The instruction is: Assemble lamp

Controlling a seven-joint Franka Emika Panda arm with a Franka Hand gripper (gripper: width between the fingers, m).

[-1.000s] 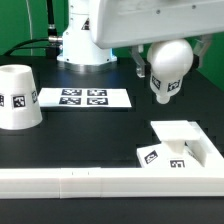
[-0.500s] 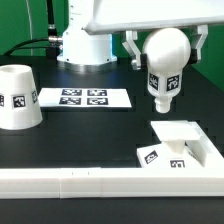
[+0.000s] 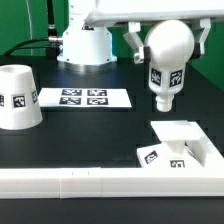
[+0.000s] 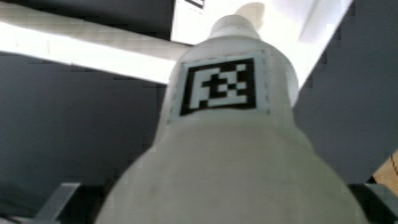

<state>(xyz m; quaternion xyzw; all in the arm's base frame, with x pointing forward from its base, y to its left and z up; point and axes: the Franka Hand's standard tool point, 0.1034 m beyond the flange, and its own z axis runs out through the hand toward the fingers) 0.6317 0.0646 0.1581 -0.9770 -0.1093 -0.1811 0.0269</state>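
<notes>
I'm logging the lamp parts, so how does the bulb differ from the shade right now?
The bulb hangs in the air, clamped in the gripper, while the shade stands free on the table. The bulb is at the exterior view's right; the shade is at its far left. The bulb is a ball narrowing to a stem that points down; the shade is an open-topped cup. Both are white with a square tag.

I am wearing a glossy white shell all over. My base (image 3: 84, 44) is showing as a rounded white column, and my hand housing (image 3: 140, 10) is showing as a broad, smooth white block. My two fingers (image 3: 131, 47) are appearing as slim light grey bars. A black cable (image 3: 28, 45) is running to my base from the exterior view's left. In the wrist view my fingertips (image 4: 61, 200) are blurring into dull grey slabs.
</notes>
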